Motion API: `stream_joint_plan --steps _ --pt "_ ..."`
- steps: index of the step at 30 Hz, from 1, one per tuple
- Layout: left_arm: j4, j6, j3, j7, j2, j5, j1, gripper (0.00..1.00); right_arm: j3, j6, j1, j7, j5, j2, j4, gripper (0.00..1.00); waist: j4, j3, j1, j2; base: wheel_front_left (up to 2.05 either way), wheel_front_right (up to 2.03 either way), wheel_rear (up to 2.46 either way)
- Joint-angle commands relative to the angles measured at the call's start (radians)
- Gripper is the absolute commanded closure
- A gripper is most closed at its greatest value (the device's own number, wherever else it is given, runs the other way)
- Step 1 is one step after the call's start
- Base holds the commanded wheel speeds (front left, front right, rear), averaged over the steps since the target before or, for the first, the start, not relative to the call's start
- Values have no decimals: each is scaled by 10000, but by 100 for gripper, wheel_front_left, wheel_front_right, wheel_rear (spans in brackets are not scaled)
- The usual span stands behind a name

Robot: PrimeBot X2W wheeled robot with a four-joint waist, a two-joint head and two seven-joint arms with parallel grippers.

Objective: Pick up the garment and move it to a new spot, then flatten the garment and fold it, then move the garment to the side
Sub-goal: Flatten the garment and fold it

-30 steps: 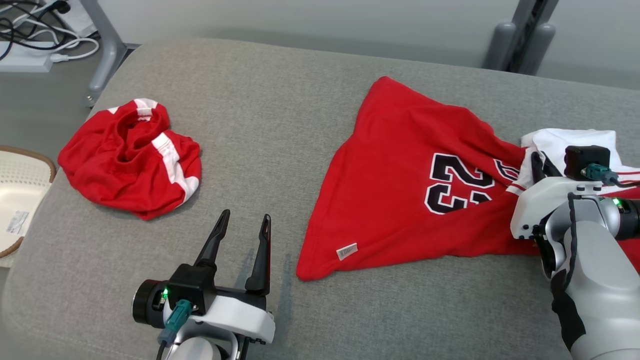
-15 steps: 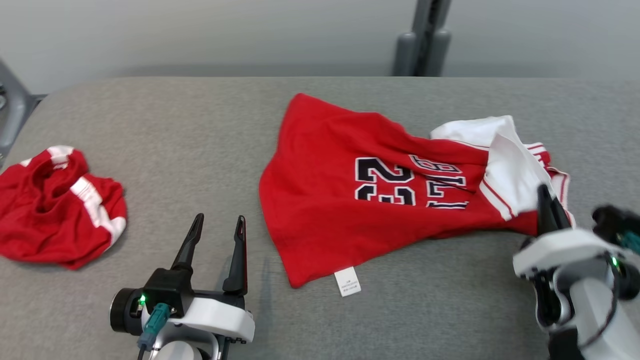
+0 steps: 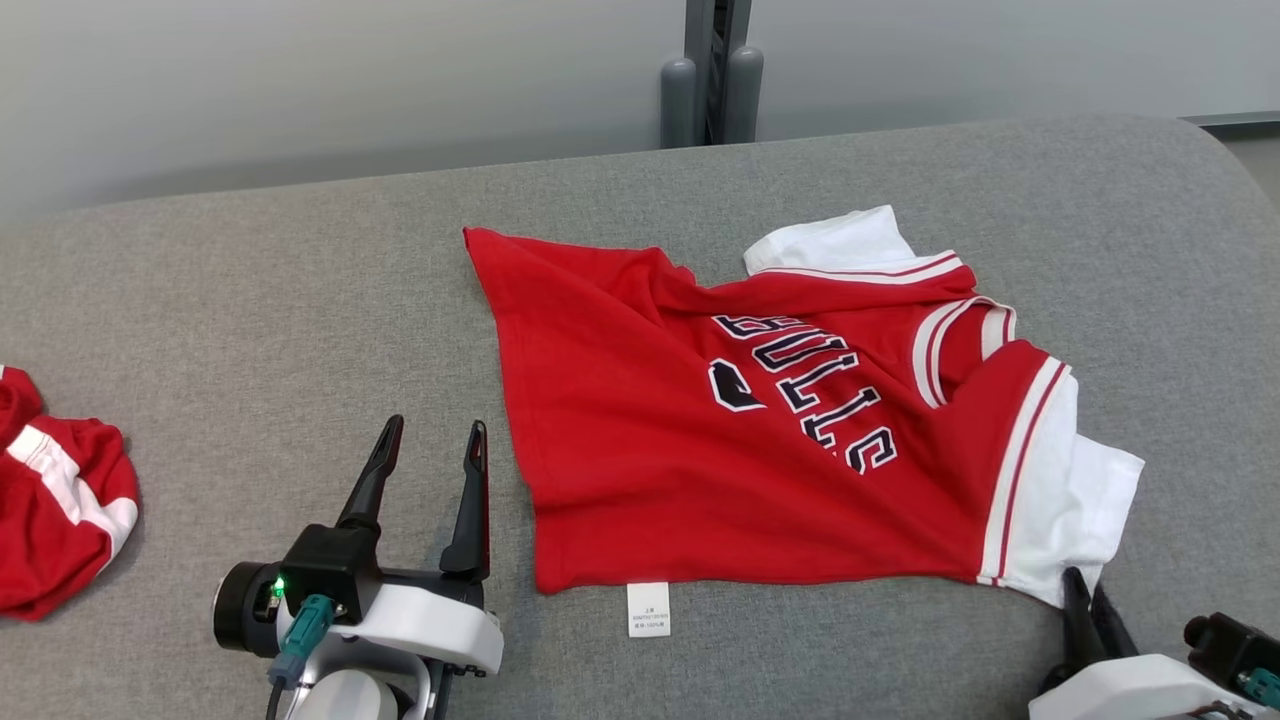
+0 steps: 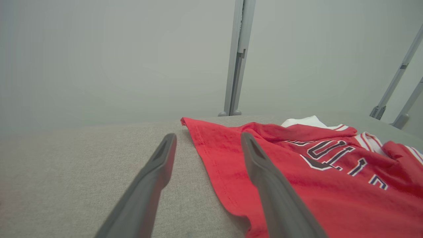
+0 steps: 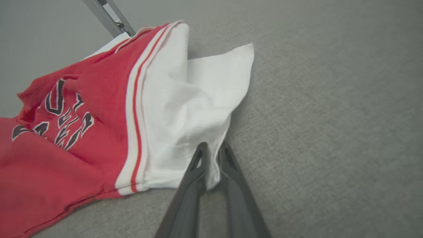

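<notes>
A red jersey [image 3: 700, 450] lies rumpled on the right half of the grey surface [image 3: 250, 330]. The right end effector [image 5: 213, 148] is letting go of its white sleeve [image 5: 185, 99] at the near edge. The left end effector [image 3: 430, 455], fingers apart, sits beside its hem.

left jaws: two long, dark, tapered prongs | black mount block [image 3: 330, 560] with green status light [image 3: 279, 585] | teal cable plug [image 3: 308, 622] | white wrist shell [image 3: 430, 625] | right jaws: dark, slim | white housing [image 3: 1130, 692] | second teal plug [image 3: 1262, 688]
</notes>
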Motion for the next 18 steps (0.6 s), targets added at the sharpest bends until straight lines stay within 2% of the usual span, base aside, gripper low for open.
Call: stream_joint_plan --steps 1,8,13,18 --pt "36 3 14 -33 44 60 -95 0 -115 -2 -123 -6 -104 -93 56 0 1 -3 0 -1 0 0 0" --pt "132 -20 -12 -33 41 18 109 0 -832 0 -477 -41 -967 -85 -650 0 200 -173 0 -1 0 0 0" --pt "33 43 41 -33 42 13 235 0 -1027 0 -605 -33 -2277 -75 -2182 0 384 -346 0 -1 0 0 0" --pt "3 48 32 -33 41 -84 366 0 -563 0 -744 -34 -3373 -82 -3711 0 587 -460 0 -1 0 0 0"
